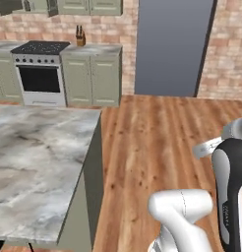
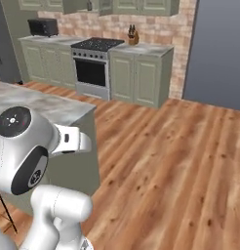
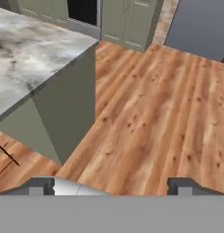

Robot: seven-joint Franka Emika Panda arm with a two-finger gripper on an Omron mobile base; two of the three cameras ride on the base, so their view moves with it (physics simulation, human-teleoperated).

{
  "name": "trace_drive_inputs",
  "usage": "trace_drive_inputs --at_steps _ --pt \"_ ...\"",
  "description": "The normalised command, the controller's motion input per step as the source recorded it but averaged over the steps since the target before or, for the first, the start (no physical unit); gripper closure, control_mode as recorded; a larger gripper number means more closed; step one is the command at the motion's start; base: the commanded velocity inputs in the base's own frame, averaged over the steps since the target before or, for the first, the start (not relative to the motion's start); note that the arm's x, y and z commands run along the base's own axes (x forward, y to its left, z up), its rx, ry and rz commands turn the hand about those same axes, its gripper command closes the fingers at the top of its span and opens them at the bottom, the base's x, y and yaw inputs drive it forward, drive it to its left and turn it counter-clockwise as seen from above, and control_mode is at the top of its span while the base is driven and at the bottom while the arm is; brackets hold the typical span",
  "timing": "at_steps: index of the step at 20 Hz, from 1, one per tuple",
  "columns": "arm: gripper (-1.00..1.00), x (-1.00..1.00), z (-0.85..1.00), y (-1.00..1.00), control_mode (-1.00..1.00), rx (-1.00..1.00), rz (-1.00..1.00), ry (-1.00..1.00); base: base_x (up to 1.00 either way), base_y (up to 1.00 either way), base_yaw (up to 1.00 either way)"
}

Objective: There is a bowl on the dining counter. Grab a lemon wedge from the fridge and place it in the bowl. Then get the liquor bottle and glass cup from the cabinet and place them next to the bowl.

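Note:
The dining counter (image 1: 34, 157) with its grey-white marble top fills the left of the left base view, and its near corner (image 3: 36, 50) shows in the hand view. My gripper (image 3: 111, 187) hangs open and empty over the wood floor, right of that corner, with fingertips (image 3: 41, 185) wide apart. Sage-green wall cabinets (image 2: 141, 6) run along the top of the far wall. A tall dark grey body (image 2: 5, 44) stands at the far left edge; I cannot tell if it is the fridge. The bowl, lemon wedge, liquor bottle and glass cup are out of view.
A stove (image 1: 40, 74) sits among green base cabinets (image 1: 92, 78) against the brick wall, with a knife block (image 1: 80, 37) on the worktop and a dark toaster oven (image 2: 42, 27) further left. A grey doorway (image 1: 169, 47) opens at the back. Wood floor (image 1: 157, 142) stretches right of the counter.

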Motion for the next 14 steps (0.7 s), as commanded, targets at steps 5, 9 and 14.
trace_drive_inputs --at_steps 5,9,14 --pt "-1.0 0.0 0.0 0.0 1.0 0.0 0.0 0.0 1.0 -0.7 0.35" --pt "-1.0 0.0 0.0 0.0 1.0 0.0 0.0 0.0 1.0 -0.71 0.34" --pt "-1.0 0.0 0.0 0.0 1.0 0.0 0.0 0.0 1.0 -0.67 0.33"
